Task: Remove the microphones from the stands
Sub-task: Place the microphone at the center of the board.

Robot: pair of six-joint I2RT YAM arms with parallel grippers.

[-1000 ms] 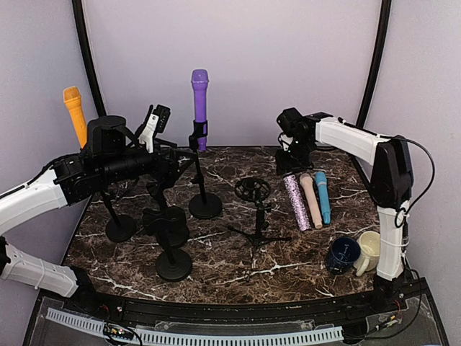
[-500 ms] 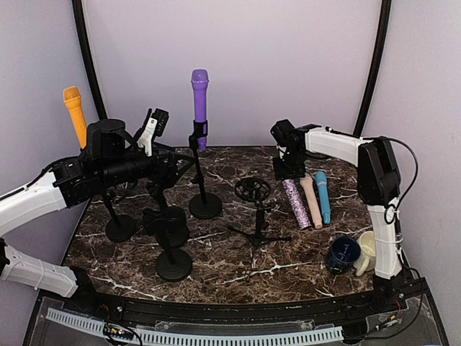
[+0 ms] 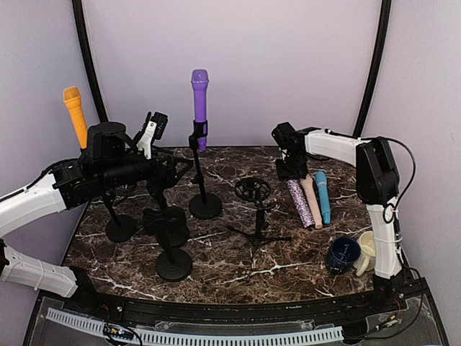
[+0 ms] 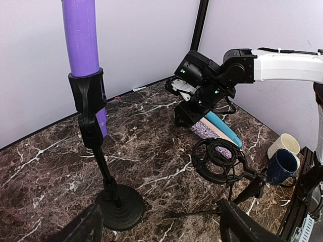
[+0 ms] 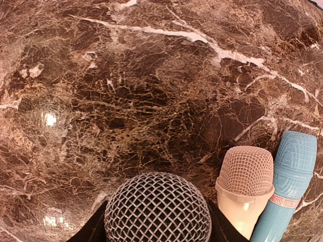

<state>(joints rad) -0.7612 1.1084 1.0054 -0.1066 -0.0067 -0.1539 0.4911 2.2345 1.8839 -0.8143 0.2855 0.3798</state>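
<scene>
Our left hand was open near the purple microphone. Bumping its stand could tip it. Our right hand held the glitter microphone.

**Right arm folds in, and the glitter microphone turns on the table**

I see the right arm pull its elbow inward from the right side, and its forearm now lies flatter than one second ago. The right gripper has come a little lower over the table, its fingers closed around the mesh head of the glitter microphone. This microphone has turned. Its far end swings to the right and now lies against the beige microphone, where before I could see a small gap between them. The left gripper has sunk a little, down and slightly to the left.
</scene>
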